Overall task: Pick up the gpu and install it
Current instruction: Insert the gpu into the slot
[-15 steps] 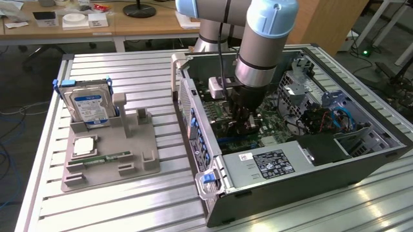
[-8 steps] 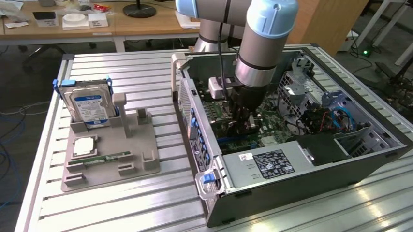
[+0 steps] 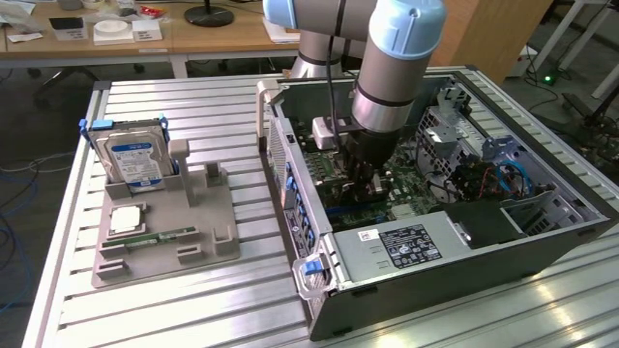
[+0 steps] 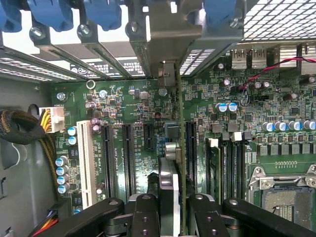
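Two views differ: the exterior one shows the arm reaching into the open computer case [image 3: 541, 239], the wrist one the motherboard [image 4: 128, 113] below. The gripper [image 4: 170, 207] pinches the gpu [image 4: 180, 148], seen edge-on, standing upright above the slots, its long axis running toward the rear brackets.

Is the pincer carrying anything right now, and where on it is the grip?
Yes: the pincer holds the gpu edge-on, clamped on its upper edge over the motherboard, with the silver bracket end pointing at the case's rear slots.
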Motion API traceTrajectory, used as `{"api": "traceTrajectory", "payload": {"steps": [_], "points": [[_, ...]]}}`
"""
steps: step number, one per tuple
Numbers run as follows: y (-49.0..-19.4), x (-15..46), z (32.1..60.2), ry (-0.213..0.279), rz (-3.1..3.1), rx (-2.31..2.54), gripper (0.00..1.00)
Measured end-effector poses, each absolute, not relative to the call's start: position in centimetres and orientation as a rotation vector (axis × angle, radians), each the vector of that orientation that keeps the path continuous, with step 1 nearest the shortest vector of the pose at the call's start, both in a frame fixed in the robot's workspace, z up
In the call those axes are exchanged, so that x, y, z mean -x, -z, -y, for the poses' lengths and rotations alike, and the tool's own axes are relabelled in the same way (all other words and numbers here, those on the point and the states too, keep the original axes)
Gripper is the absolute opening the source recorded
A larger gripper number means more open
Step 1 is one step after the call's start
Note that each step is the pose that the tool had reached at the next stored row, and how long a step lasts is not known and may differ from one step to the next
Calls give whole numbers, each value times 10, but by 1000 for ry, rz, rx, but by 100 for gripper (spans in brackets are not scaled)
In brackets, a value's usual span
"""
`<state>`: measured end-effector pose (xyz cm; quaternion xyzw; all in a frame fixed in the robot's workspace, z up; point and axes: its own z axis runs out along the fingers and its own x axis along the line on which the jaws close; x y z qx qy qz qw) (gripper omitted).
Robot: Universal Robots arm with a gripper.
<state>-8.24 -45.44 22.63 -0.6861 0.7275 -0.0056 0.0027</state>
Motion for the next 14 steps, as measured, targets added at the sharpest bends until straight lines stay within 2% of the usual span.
{"api": "traceTrajectory", "payload": {"steps": [14], "points": [[-226,82,454,18,-2282,2152,28]]}}
